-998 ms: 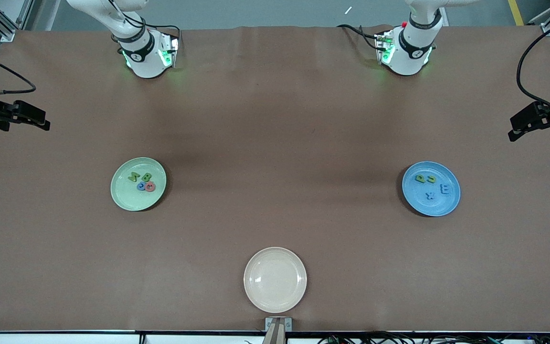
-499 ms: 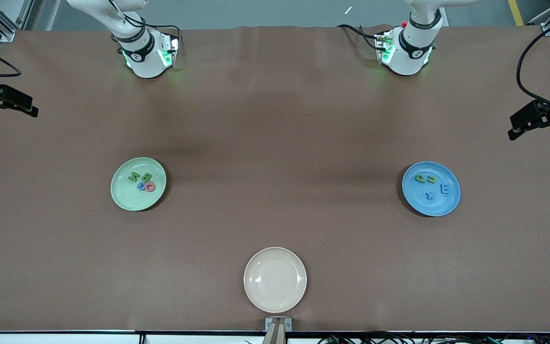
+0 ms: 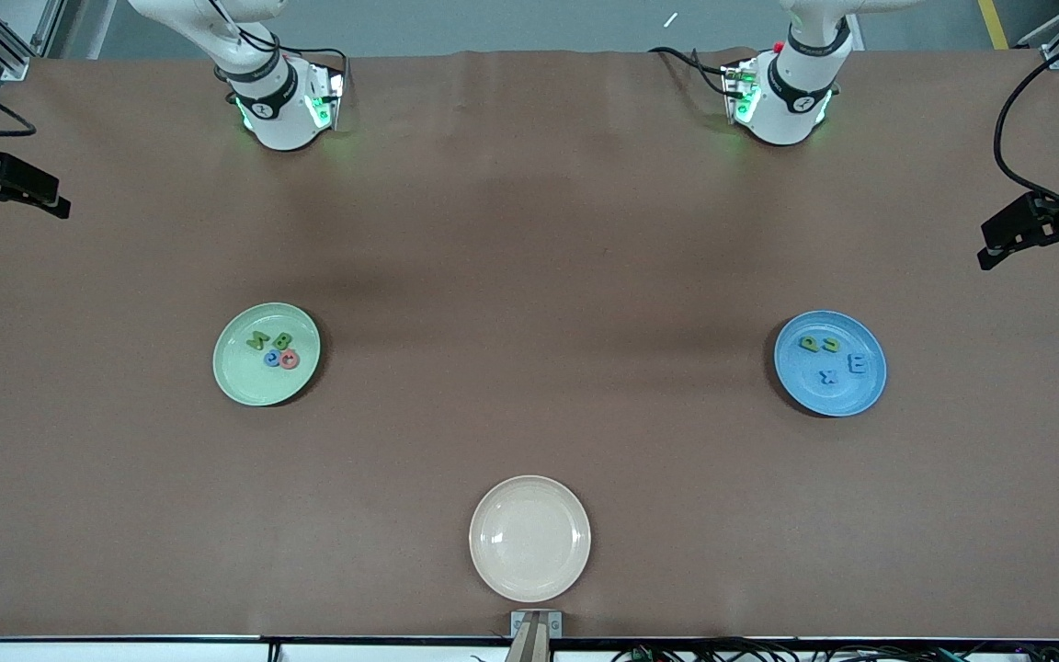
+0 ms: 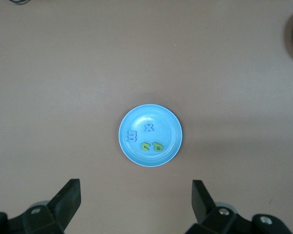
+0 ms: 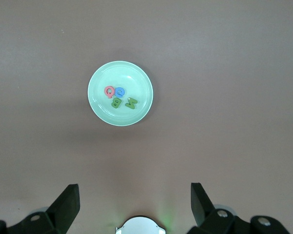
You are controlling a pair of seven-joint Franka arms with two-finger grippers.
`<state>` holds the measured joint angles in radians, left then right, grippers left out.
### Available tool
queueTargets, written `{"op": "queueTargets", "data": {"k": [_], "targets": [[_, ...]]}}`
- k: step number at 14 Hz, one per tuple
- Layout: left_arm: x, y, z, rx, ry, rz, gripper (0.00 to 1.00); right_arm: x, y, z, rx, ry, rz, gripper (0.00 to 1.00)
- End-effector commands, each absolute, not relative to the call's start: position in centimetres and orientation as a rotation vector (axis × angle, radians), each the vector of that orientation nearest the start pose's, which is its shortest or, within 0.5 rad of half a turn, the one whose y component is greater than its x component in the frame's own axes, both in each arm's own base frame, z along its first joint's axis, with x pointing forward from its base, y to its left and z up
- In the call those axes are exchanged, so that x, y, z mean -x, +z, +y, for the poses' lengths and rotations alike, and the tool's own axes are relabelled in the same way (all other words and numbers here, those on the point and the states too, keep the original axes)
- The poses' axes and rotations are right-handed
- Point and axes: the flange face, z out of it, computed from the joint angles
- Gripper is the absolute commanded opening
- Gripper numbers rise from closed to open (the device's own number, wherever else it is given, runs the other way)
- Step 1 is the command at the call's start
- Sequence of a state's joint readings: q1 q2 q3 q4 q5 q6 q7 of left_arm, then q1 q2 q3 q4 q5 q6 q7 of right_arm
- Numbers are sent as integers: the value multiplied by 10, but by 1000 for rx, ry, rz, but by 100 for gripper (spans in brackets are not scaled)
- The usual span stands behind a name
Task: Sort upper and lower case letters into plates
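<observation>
Letters all lie in dishes already, so the sorting looks finished. Nearest the front edge of the table [image 3: 529, 230] sits the cream plate [image 3: 529, 538], bare. Midway up, the mint plate [image 3: 267, 354] toward the right arm's end holds four letters [image 3: 274, 349], the blue plate [image 3: 830, 363] toward the left arm's end another four [image 3: 831, 354]. Over the side edges, the right gripper [image 3: 19, 191] has pulled outward over the last second, jaws wide and empty; the left gripper [image 3: 1035, 241] waits, likewise spread and empty.
</observation>
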<state>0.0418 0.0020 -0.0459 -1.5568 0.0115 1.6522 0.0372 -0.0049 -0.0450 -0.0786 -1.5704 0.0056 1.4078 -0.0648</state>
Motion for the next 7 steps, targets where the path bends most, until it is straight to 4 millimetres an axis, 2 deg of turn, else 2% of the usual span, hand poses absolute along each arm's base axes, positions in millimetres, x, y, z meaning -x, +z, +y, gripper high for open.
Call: {"op": "queueTargets", "data": {"k": [1,7], "targets": [[-558,644,-2,3134,-147,91,100,-514,640,-47,3103,163,29,100],[-558,643,-1,3134,-142,96,100,-516,643,-46,3107,119,25,100]]}}
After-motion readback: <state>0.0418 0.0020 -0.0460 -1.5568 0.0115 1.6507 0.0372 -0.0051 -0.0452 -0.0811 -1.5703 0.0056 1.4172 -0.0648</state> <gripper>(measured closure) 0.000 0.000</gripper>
